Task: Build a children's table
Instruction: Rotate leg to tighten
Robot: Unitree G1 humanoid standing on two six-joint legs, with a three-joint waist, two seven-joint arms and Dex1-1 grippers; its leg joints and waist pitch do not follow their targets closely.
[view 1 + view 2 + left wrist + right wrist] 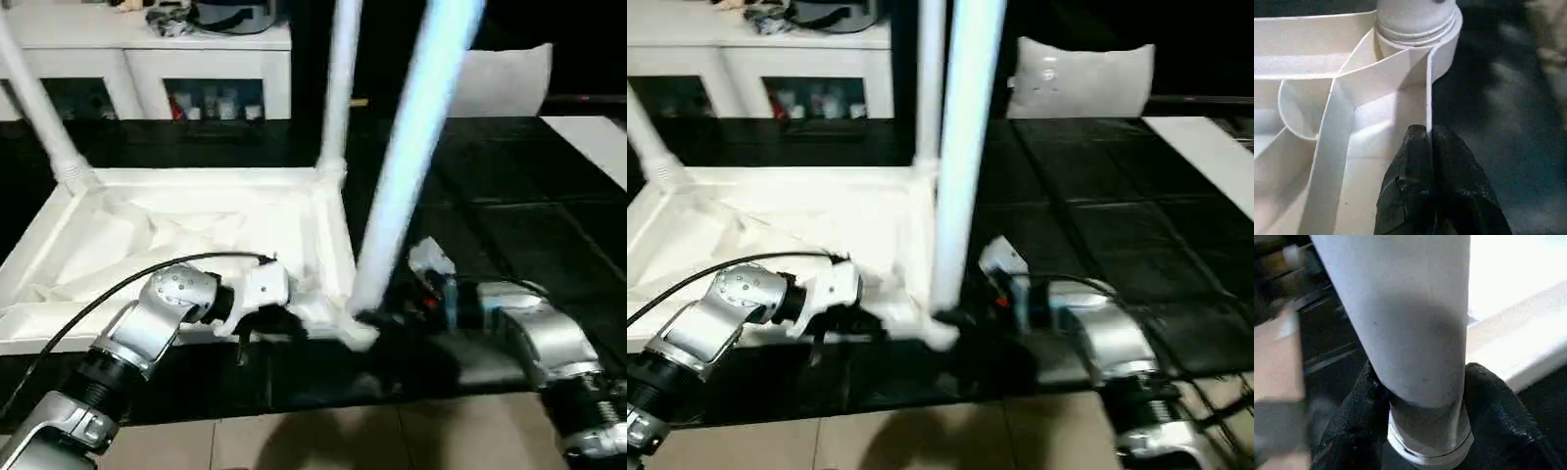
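The white table top (147, 235) lies upside down on the black mat, ribbed side up. Two legs stand in its far corners, one at the left (39, 108) and one at the right (341, 88). A third leg (416, 137) rises tilted from the near right corner socket (1415, 29). My right gripper (1426, 374) is shut on this leg's lower end, one finger on each side. My left gripper (1429, 134) is shut on the top's thin rim wall (1427, 88), just short of that corner.
A white cabinet (147, 59) with shelves stands at the back left. A white cushion (509, 78) leans at the back right and a white board (598, 147) lies at the right edge. Tan floor tiles (294, 441) begin at the mat's near edge.
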